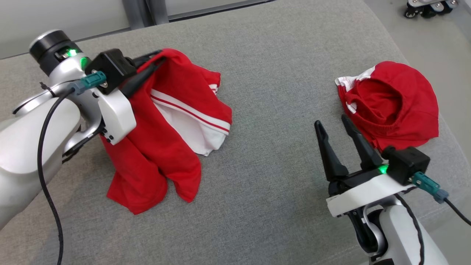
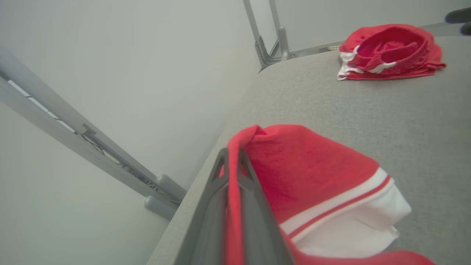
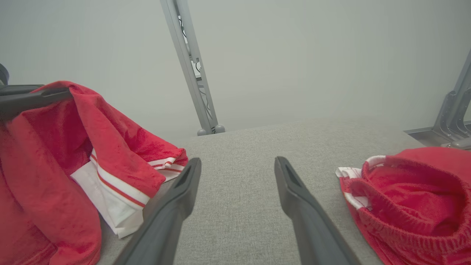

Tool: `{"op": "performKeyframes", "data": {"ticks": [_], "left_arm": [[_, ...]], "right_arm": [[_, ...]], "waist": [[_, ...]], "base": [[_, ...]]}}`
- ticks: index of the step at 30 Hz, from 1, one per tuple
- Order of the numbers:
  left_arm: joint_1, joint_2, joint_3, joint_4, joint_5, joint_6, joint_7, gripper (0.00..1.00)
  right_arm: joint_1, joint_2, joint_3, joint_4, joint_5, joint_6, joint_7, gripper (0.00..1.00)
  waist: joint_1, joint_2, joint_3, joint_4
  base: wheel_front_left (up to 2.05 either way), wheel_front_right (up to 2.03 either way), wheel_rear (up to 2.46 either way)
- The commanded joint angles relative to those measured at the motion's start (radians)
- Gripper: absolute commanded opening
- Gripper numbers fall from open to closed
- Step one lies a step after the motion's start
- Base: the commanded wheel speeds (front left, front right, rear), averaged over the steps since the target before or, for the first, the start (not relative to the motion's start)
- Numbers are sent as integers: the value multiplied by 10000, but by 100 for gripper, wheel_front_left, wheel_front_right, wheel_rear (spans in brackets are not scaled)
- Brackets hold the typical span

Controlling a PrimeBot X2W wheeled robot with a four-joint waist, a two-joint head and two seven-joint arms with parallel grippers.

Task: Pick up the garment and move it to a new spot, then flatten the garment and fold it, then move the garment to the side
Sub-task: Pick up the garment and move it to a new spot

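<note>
Hanging by its far edge from the clenched left gripper (image 1: 157,62), the garment (image 1: 162,147) trailed nearward onto the cushion (image 1: 279,73); the right gripper (image 1: 331,120) stood spread, empty, well to its right.

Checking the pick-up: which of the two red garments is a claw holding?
The left garment, with the big white panel: the shut left claw pinches its top. The right garment lies bunched near the open right claw.

Grey fabric-covered surface (image 1: 279,73), red-and-white garment (image 1: 165,147) draped at left, second red garment (image 1: 397,103) bunched at right
</note>
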Motion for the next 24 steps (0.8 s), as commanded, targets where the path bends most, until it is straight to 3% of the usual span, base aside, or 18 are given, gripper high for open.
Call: {"op": "performKeyframes", "data": {"ticks": [1,4,6,7,15,24], "left_arm": [[-118,-133,21,509,-42,-1,-179,0],[0,-473,23,1675,-169,-1,-408,2],[14,-670,21,2343,-450,-1,-367,60],[-4,-785,19,2669,-666,-1,-327,100],[-45,-1470,28,4390,-1967,-1,221,100],[362,-1688,124,4250,-3197,-1,67,100]], "right_arm": [[-183,-39,183,157,84,1,-110,100],[-437,-39,631,511,261,1,-197,100],[-519,-41,848,687,348,1,-256,100],[-552,-39,917,761,349,1,-271,100],[-559,-41,1021,1200,300,1,-363,100],[-199,-42,929,1528,450,1,-206,100]], "waist": [[0,0,102,-94],[0,0,149,-110],[0,0,135,-78],[0,0,115,-44],[0,0,-163,387],[0,0,-760,1341]], "base": [[0,0,0],[0,0,0],[0,0,0],[0,0,0],[0,0,0],[0,0,0]]}}
